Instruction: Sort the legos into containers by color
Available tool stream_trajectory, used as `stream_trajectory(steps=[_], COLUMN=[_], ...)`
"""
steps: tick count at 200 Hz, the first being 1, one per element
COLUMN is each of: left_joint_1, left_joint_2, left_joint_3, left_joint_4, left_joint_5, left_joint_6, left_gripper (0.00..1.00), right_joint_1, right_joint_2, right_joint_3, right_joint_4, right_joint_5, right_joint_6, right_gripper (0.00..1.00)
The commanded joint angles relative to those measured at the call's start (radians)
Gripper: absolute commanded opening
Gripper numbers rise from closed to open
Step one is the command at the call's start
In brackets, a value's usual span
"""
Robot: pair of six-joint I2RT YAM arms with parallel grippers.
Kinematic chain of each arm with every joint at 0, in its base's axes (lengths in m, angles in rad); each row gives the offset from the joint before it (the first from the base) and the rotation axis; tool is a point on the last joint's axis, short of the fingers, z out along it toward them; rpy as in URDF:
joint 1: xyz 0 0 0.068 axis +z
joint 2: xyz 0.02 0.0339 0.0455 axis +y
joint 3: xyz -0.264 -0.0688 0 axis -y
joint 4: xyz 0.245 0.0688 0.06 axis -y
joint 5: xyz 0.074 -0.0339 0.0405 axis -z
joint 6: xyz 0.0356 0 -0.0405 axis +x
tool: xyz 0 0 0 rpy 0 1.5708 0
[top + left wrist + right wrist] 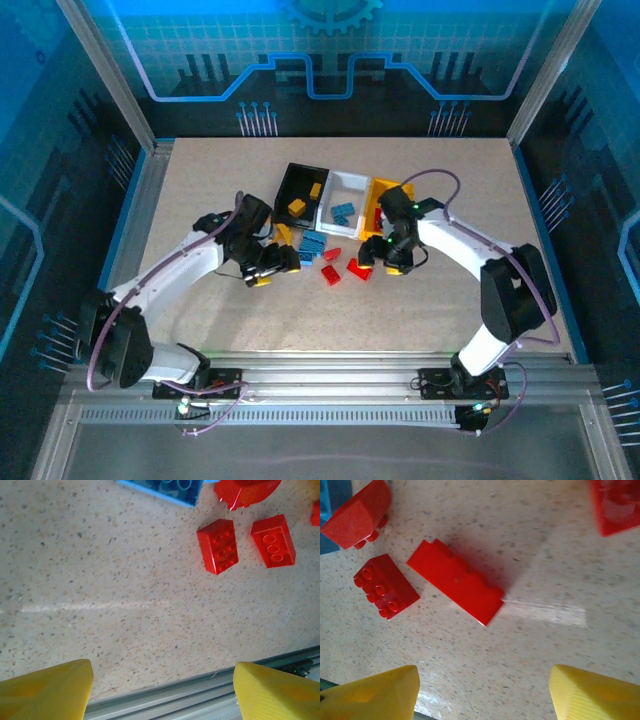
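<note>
While both claws hang spread with nothing between their fingers, the left gripper [164, 672] and right gripper [484, 675] flank the loose legos [330, 272] at the middle of the table [200, 180], on the near-edge side of the 3 containers [352, 186]. The right arm looks nearer: a long red brick [455, 582] lies just ahead of its fingers, long axis slanted across their closing line, so a wrist turn seems needed. Its camera shows 4 red pieces; the left's shows 2 whole red bricks [217, 546].
</note>
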Motion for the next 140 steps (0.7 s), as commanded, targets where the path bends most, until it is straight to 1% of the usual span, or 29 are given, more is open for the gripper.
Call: stream_trajectory(steps=[1,29,45,65,112,140], left_joint_1=[0.001,0.007,0.014,0.019,0.026,0.026], left_joint_2=[-0.067,-0.102,-0.112,-0.118,-0.115,-0.12], left_joint_3=[-0.032,-0.041,-0.041,-0.044,-0.051,-0.055], left_joint_4=[0.0,-0.025,-0.039,-0.05,-0.041,-0.042], left_joint_5=[-0.028,-0.039,-0.04,-0.04,-0.029,-0.028], left_joint_6=[-0.015,-0.011,-0.003,0.003,0.001,-0.002], left_gripper=[0.76,0.77,0.78,0.78,0.79,0.8], right_joint_1=[0.036,0.048,0.049,0.054,0.083,0.102], right_joint_2=[0.066,0.141,0.159,0.174,0.236,0.282], right_joint_3=[0.065,0.109,0.12,0.128,0.165,0.226], right_joint_4=[0.012,0.005,-0.003,0.001,0.011,-0.035], right_joint_5=[-0.008,0.027,0.057,0.064,0.054,0.13], right_joint_6=[0.039,0.073,0.093,0.108,0.058,-0.042], right_gripper=[0.74,0.81,0.85,0.88,0.86,0.83])
